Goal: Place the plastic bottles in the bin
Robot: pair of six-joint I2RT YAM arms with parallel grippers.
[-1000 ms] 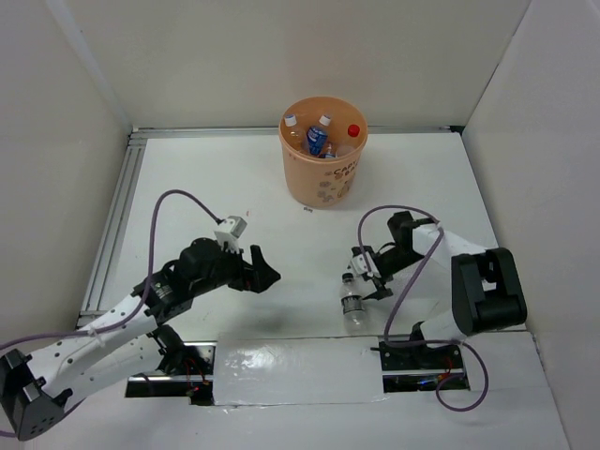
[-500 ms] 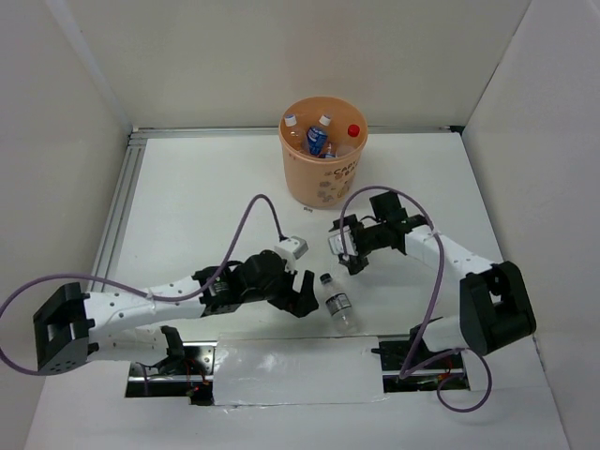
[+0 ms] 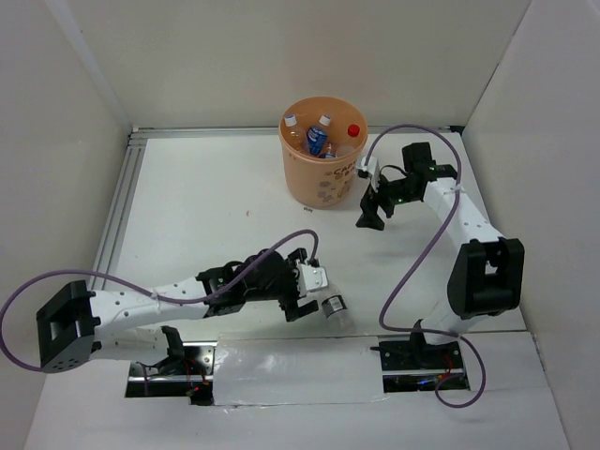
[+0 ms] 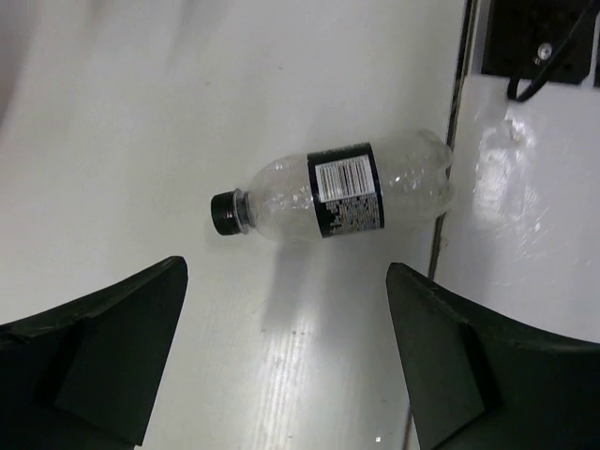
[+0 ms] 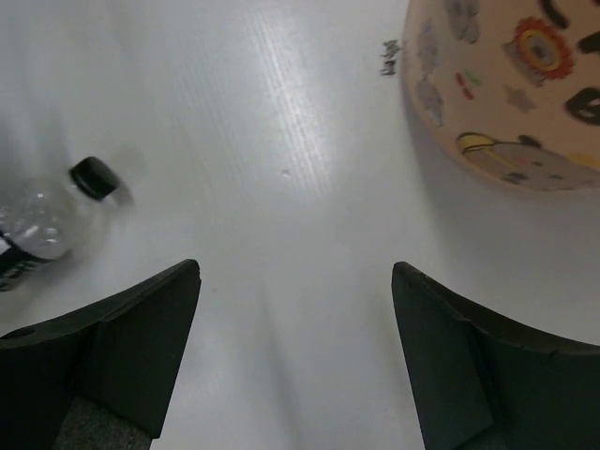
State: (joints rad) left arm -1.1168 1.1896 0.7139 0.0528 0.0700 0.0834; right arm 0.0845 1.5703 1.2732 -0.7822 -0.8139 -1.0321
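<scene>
The left claw, jaws spread and empty, hovers above a clear black-labelled bottle that lies on its side on the surface, near the arms' bases. The right claw, likewise spread and empty, hangs just beside the bin, which holds several capped bottles.

Bottle clear crinkled plastic; table glossy white.

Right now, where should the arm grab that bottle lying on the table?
Across the labelled middle of the black-capped bottle, from straight above: it lies on its side. The left gripper stands open along its length, so likely turn the wrist first.
</scene>
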